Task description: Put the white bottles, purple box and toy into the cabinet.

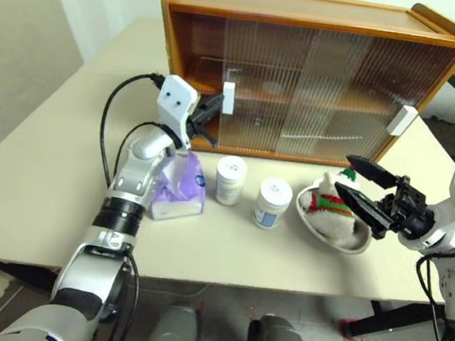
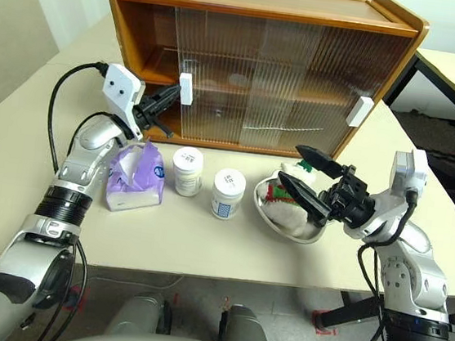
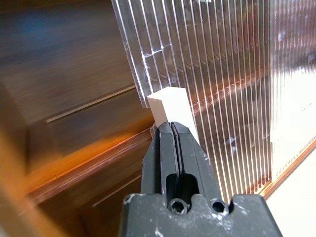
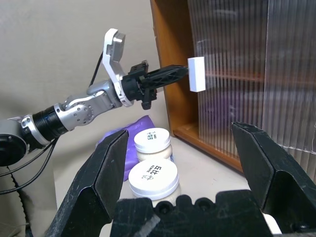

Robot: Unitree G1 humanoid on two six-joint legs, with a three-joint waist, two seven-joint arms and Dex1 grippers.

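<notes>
Two white bottles [image 1: 230, 179] are seen in the left eye view on the table [image 1: 36, 190], near the front of the cabinet [image 1: 303, 80], with the purple box [image 1: 180, 186] to their left and the toy [image 1: 332, 205] lying in a steel dish [image 1: 359, 245] to their right. The left gripper [image 1: 215, 107], fingers pressed together, is set against the left door's white handle [image 1: 228, 98]. The right gripper [image 1: 356, 183] is held with fingers spread wide over the dish, nothing in them. In the left wrist view, the closed fingertips [image 3: 173, 129] are seen touching the handle's edge. In the right wrist view, the handle is shown pushed from its left side. The push is best kept level along the door track, so the tips are not slipped off.
</notes>
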